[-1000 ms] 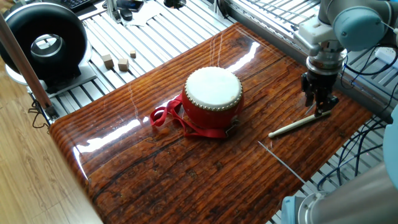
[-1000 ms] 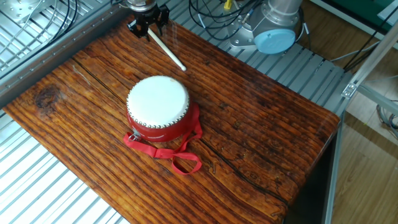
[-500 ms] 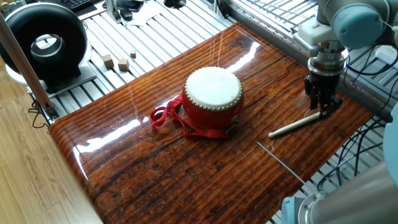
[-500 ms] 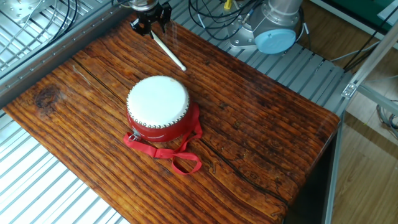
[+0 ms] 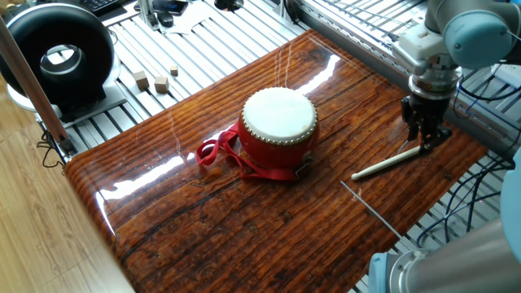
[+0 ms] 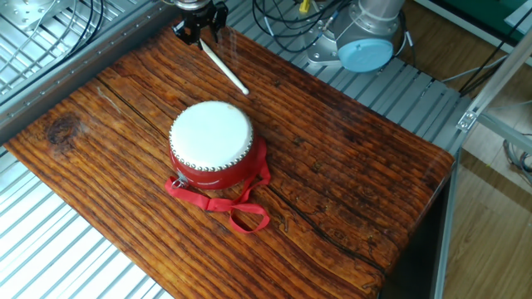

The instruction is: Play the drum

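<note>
Gripper (image 5: 425,143) shifted slightly right since earlier frame, fingers partly open over end of drumstick (image 5: 389,163), stick resting on table (image 5: 244,220). Drum (image 5: 278,130) mid-table, well apart, untouched. Wooden cubes (image 5: 156,80) beside black ring device (image 5: 57,57).

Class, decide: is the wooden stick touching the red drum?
Apart. The other fixed view shows bare table between the stick and the drum.
</note>
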`<state>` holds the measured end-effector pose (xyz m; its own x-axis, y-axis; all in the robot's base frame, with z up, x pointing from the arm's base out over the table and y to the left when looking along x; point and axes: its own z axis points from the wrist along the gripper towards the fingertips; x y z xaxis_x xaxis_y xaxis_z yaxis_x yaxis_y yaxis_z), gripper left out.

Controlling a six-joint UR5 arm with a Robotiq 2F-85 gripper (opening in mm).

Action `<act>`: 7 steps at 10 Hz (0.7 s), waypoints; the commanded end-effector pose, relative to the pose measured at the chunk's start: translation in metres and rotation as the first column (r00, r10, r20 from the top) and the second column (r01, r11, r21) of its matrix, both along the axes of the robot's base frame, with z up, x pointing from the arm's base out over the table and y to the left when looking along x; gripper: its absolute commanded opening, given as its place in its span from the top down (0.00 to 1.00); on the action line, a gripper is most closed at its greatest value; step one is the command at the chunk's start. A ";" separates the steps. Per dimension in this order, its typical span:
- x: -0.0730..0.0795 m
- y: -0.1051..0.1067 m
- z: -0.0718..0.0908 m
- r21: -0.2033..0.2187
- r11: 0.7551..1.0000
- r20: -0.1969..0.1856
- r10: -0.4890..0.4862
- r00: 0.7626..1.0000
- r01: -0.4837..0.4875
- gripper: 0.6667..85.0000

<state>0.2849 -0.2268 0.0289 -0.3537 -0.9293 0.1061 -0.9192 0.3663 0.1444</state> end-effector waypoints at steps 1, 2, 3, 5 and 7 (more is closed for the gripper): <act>-0.006 -0.006 -0.005 0.015 1.000 0.023 0.003 1.000 -0.004 0.52; -0.003 -0.008 -0.006 0.012 1.000 0.040 0.004 0.999 -0.004 0.52; 0.001 -0.009 -0.007 0.011 1.000 0.052 0.011 0.999 -0.011 0.52; -0.002 -0.006 -0.009 0.031 0.999 0.055 0.022 0.998 -0.024 0.52; -0.002 -0.011 -0.013 0.028 0.999 0.073 0.025 0.997 -0.028 0.52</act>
